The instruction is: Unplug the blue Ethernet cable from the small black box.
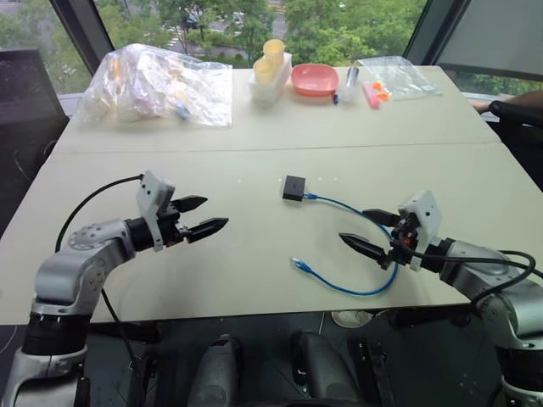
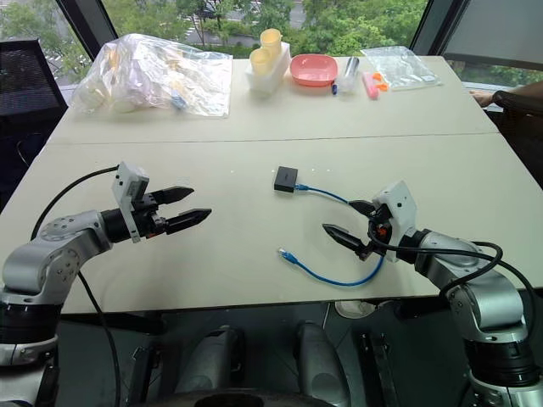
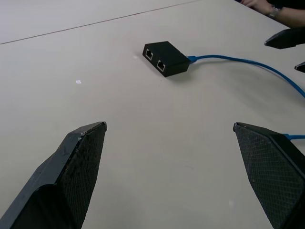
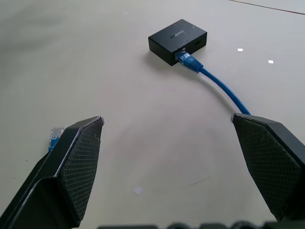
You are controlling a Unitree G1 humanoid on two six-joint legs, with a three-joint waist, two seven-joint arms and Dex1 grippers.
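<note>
We note the small black box (image 1: 293, 188) lies mid-counter (image 1: 254, 161), with the blue Ethernet cable (image 1: 356, 212) plugged into its right side. The cable loops toward the right end effector (image 1: 371, 232); its free plug rests on the counter. Left end effector (image 1: 199, 216) and right both hover released, grasping nothing.

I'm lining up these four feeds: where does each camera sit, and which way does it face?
Left eye and right eye views: on the head, looking forward and down at the table; both arms show.
Left wrist view: on the left wrist, facing the small black box; open left gripper.
Right wrist view: on the right wrist, facing the blue Ethernet cable; open right gripper.
Shared: box with cable plugged in.
</note>
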